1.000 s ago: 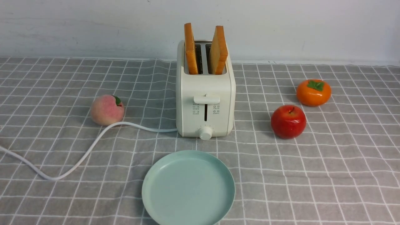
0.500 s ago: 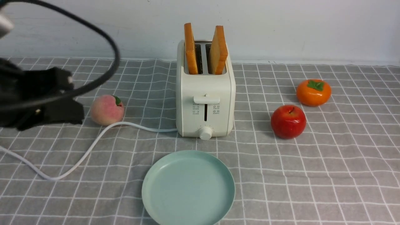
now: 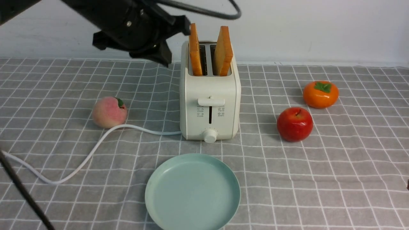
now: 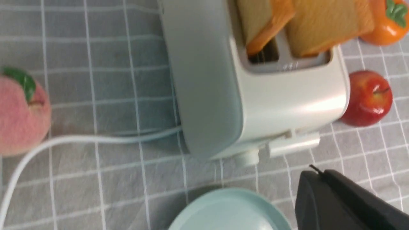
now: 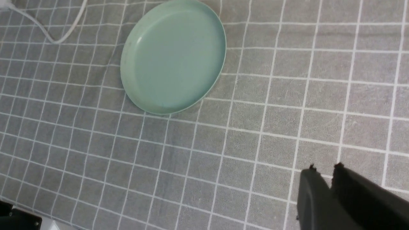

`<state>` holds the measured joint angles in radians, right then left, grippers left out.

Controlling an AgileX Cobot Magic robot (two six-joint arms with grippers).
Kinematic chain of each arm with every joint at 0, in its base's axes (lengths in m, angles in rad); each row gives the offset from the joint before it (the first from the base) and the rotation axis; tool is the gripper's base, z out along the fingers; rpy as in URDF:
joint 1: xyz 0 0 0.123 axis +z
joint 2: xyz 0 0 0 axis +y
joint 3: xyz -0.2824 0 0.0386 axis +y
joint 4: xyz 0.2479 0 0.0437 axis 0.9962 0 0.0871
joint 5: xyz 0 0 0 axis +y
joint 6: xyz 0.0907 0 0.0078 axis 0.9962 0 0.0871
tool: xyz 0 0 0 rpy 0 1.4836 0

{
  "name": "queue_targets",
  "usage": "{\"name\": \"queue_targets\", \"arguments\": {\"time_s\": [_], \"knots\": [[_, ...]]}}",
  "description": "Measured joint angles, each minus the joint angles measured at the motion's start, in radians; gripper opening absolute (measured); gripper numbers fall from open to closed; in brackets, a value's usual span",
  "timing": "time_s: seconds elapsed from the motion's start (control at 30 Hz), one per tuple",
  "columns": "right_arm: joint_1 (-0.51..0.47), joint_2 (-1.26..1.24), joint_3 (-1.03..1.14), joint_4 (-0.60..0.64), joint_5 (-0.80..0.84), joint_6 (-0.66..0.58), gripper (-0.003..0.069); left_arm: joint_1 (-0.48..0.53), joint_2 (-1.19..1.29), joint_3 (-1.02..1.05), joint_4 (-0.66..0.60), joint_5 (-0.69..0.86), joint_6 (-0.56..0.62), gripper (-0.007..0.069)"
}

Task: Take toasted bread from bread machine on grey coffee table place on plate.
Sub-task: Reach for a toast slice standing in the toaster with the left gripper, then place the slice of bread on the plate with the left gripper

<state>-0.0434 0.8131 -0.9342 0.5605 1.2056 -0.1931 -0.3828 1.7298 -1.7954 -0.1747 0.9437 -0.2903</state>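
The cream-white bread machine (image 3: 209, 105) stands in the middle of the grey coffee table (image 3: 335, 175). Two slices of toasted bread stand upright in its slots, one on the left (image 3: 195, 49) and one on the right (image 3: 223, 51). The pale green plate (image 3: 191, 191) lies empty in front of it. My left gripper (image 3: 164, 57) hangs high, just left of the toaster's top, near the left slice and apart from it. In the left wrist view its fingers (image 4: 316, 174) are shut and empty, with toaster (image 4: 223, 95) and toast (image 4: 262, 19) beyond. My right gripper (image 5: 324, 169) is slightly open and empty over bare cloth, away from the plate (image 5: 174, 57).
A peach (image 3: 109, 112) lies left of the toaster, beside the white power cord (image 3: 96, 147). A red apple (image 3: 294, 124) and an orange persimmon (image 3: 320, 94) lie to the right. A black cable (image 3: 22, 191) crosses the lower left corner. A white wall runs behind.
My left arm came in from the left edge, then swung right to the toaster's top left. Toast, toaster and plate have not moved.
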Motion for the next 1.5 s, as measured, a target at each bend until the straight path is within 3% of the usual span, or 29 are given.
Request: {"name": "queue_targets", "arguments": {"time_s": [0.23, 0.37, 0.43, 0.47, 0.57, 0.63, 0.7, 0.87, 0.93, 1.13, 1.37, 1.5], "knots": [[0.000, -0.001, 0.036, 0.001, -0.048, 0.000, 0.0102, -0.025, 0.142, -0.142, 0.069, -0.185, 0.023, 0.0013], [0.000, -0.002, 0.037, 0.003, -0.064, 0.000, 0.0108, -0.025, 0.208, -0.148, 0.132, -0.323, 0.060, 0.0213], [0.000, -0.002, 0.037, 0.005, -0.066, 0.000, 0.0110, -0.025, 0.244, -0.149, 0.150, -0.365, 0.065, 0.0354], [0.000, -0.002, 0.038, 0.005, -0.066, 0.000, 0.0110, -0.025, 0.251, -0.149, 0.150, -0.372, 0.065, 0.0366], [0.000, -0.002, 0.038, 0.005, -0.066, -0.016, 0.0115, -0.025, 0.308, -0.149, 0.158, -0.398, 0.066, 0.0515], [0.000, -0.002, 0.038, 0.005, -0.066, -0.019, 0.0117, -0.025, 0.324, -0.149, 0.163, -0.399, 0.066, 0.0530], [0.000, -0.002, 0.038, 0.005, -0.066, -0.021, 0.0120, -0.025, 0.354, -0.149, 0.175, -0.398, 0.066, 0.0517], [0.000, -0.002, 0.038, 0.005, -0.062, -0.032, 0.0125, -0.024, 0.350, -0.149, 0.175, -0.375, 0.045, 0.0133], [0.000, -0.002, 0.038, 0.005, -0.060, -0.042, 0.0127, -0.027, 0.318, -0.149, 0.175, -0.344, 0.036, 0.0078], [0.000, -0.002, 0.038, 0.005, -0.060, -0.051, 0.0132, -0.027, 0.160, -0.149, 0.175, -0.254, 0.029, 0.0103], [0.000, -0.002, 0.039, 0.005, -0.061, -0.052, 0.0139, -0.027, -0.077, -0.139, 0.169, 0.000, 0.038, 0.0103], [0.000, -0.002, 0.039, 0.020, -0.093, -0.052, 0.0141, -0.027, -0.184, 0.059, 0.136, 0.053, 0.060, 0.0103]]}}
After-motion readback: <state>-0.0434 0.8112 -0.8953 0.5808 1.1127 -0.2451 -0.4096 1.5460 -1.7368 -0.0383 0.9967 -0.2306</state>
